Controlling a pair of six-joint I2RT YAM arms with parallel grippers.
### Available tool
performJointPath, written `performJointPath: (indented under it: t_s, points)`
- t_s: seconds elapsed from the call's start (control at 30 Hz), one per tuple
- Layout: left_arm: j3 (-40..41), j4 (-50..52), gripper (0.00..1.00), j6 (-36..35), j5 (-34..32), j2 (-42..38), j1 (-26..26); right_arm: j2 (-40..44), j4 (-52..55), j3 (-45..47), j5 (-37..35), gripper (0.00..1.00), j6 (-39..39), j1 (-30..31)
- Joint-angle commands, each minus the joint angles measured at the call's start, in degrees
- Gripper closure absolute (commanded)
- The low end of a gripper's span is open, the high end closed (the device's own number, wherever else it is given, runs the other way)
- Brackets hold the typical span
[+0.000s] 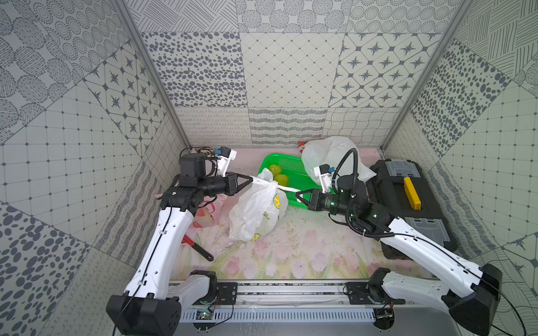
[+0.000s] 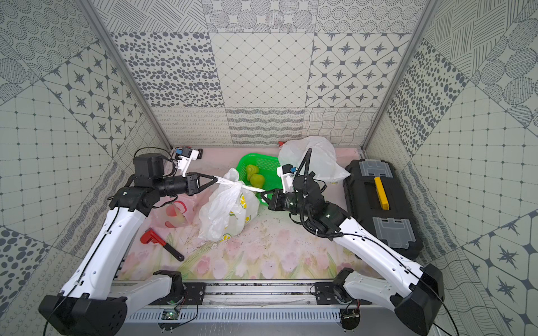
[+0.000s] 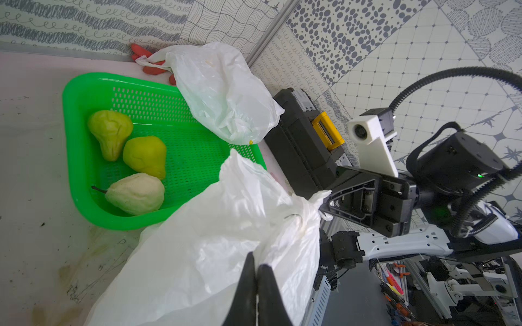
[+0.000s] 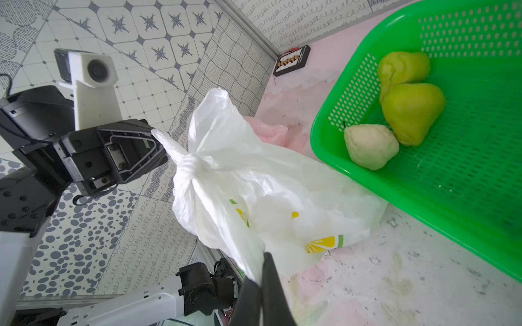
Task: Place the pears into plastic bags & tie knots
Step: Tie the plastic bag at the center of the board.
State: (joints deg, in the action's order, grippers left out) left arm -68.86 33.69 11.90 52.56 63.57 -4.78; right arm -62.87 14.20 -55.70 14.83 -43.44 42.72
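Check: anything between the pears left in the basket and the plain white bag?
Nothing visible. Only bare mesh of the green basket lies between the three pears and the plain white bag, which overhangs its far corner.

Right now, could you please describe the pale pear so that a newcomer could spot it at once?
Look for the green basket near the back wall. Inside it, the pale pear is the only cream, bumpy-skinned fruit; the two green pears lie beside it.
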Motion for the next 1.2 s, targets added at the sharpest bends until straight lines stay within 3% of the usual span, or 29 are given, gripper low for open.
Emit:
performJointPath:
  t_s: [0.0,0.17,0.4,0.5,0.57,0.63,0.67,0.77,0.87,0.97,1.17]
  points:
    - [0.8,0.9,1.00,-0.8,-6.0,-1.3,3.3,-1.8,7.7,3.3,-3.7,1.00,1.6,-1.1]
    - [5.9,3.2,1.00,-0.6,-9.8,-4.0,7.6,-3.5,7.5,7.2,-6.6,1.00,-0.4,-2.8]
    - [14.6,5.9,1.00,-1.9,-18.2,-5.6,12.3,-0.5,8.1,14.3,-5.0,1.00,-0.9,-12.7]
    - [13.1,5.4,1.00,-0.3,-14.3,-4.6,12.3,-1.3,7.0,13.8,-3.8,1.00,-0.4,-13.0]
    - [12.1,2.1,1.00,3.7,-6.7,-4.9,11.7,-2.9,5.3,11.6,-0.3,1.00,-0.8,-11.6]
    - [11.5,-0.5,1.00,8.5,0.1,-5.3,9.7,-4.4,5.3,8.1,-1.5,1.00,-0.1,-7.8]
    - [11.3,-0.1,0.97,9.5,1.9,-5.3,8.9,-4.8,5.1,7.3,-1.8,1.00,0.2,-7.0]
    - [13.7,2.0,0.65,11.0,2.3,-7.0,8.4,-5.4,2.6,7.3,-1.5,1.00,-1.4,-6.2]
    - [17.4,0.9,0.46,13.4,0.5,-9.3,8.4,-6.0,1.3,7.7,-1.4,1.00,-1.8,-6.2]
    - [20.2,-3.7,0.37,17.6,2.7,-9.2,8.1,-7.0,1.0,7.5,-0.6,1.00,-2.1,-6.1]
    - [18.5,-11.7,0.35,20.9,1.2,-8.9,2.9,-7.4,-0.1,7.3,-0.5,1.00,-2.9,-6.1]
